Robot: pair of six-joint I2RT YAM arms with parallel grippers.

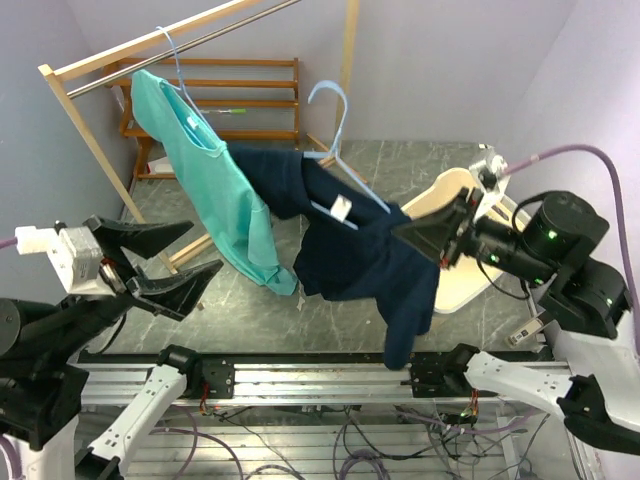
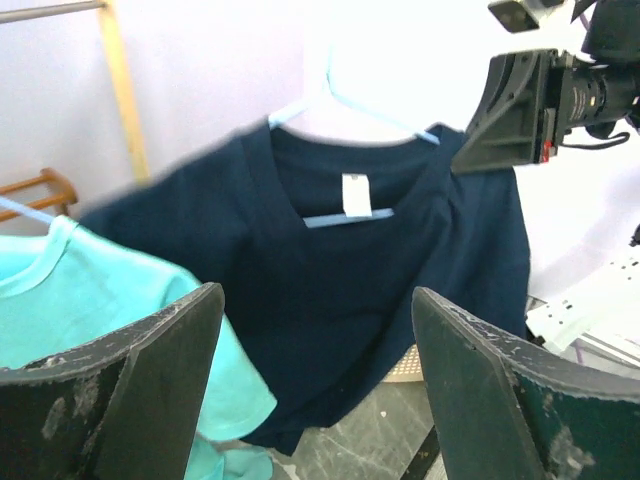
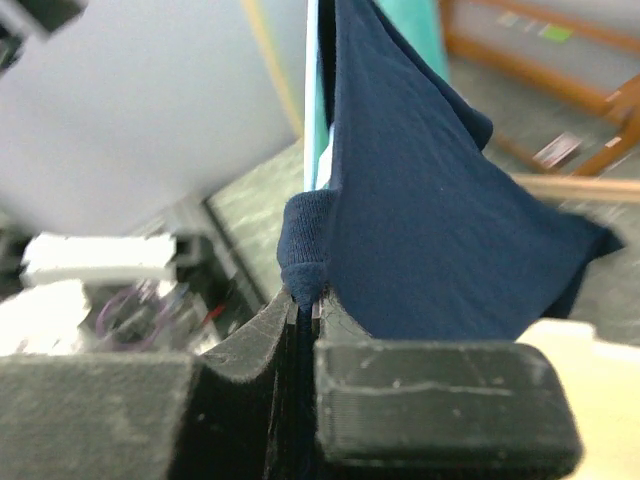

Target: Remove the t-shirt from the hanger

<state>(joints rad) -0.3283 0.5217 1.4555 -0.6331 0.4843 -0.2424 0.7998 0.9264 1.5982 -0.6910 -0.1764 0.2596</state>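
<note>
A navy t-shirt [image 1: 355, 250] hangs on a light blue hanger [image 1: 340, 140], held up off the rail and tilted. My right gripper [image 1: 412, 232] is shut on the shirt's right shoulder edge; the wrist view shows navy cloth [image 3: 420, 200] pinched between the jaws. My left gripper [image 1: 195, 255] is open and empty at the left, apart from the shirt. In the left wrist view the navy shirt [image 2: 330, 270] with its white label and the hanger [image 2: 345, 105] lie ahead between the open fingers [image 2: 150, 370].
A teal t-shirt [image 1: 210, 180] hangs on another hanger from the top bar [image 1: 190, 45] of a wooden rack [image 1: 80, 120]. A tan perforated basket [image 1: 470, 250] sits on the grey table at the right. A wooden shelf [image 1: 240, 95] stands at the back.
</note>
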